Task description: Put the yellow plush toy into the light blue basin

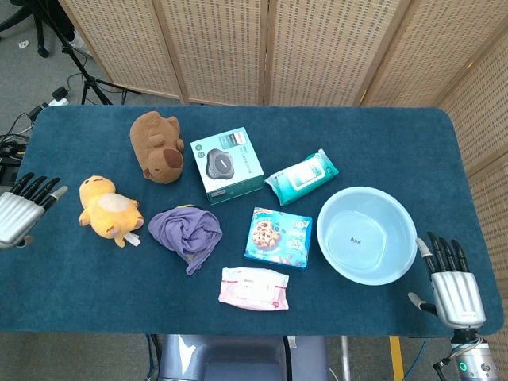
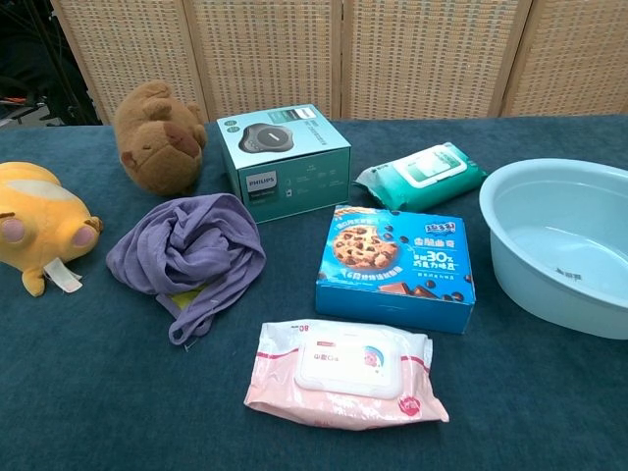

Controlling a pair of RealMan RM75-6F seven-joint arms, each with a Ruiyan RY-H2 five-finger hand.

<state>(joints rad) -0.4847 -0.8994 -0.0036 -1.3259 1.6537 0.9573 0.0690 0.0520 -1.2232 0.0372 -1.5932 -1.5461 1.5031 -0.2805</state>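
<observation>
Item 1, yellow plush toy (image 1: 109, 210): lay on its back at the left of the blue surface (image 1: 381, 143), tag trailing toward the purple cloth (image 1: 186, 231) just beside it; untouched, resting free, so nothing of the task was done yet

Item 2, light blue basin (image 1: 366, 234): sat upright at the right of the surface w/ nothing in it, well apart from the toy; mouth faced up, prob. ready to receive a drop from above

Item 3, left hand (image 1: 19, 211): hovered at the left edge near the toy, fingers spread, holding nothing; placed on the toy's side, so judged the likely one to make the grasp

Item 4, right hand (image 1: 452, 279): stood off the front right corner just beside the basin, fingers apart and upright, nothing held; appeared parked clear of the basin

Misc. btwn toy and basin: brown plush (image 1: 158, 148), teal box (image 1: 226, 165), green wipes pack (image 1: 302, 176), cookie box (image 1: 278, 236), pink wipes pack (image 1: 254, 287); these crowded the straight path, so a carry would prob. need to lift over them, not drag
</observation>
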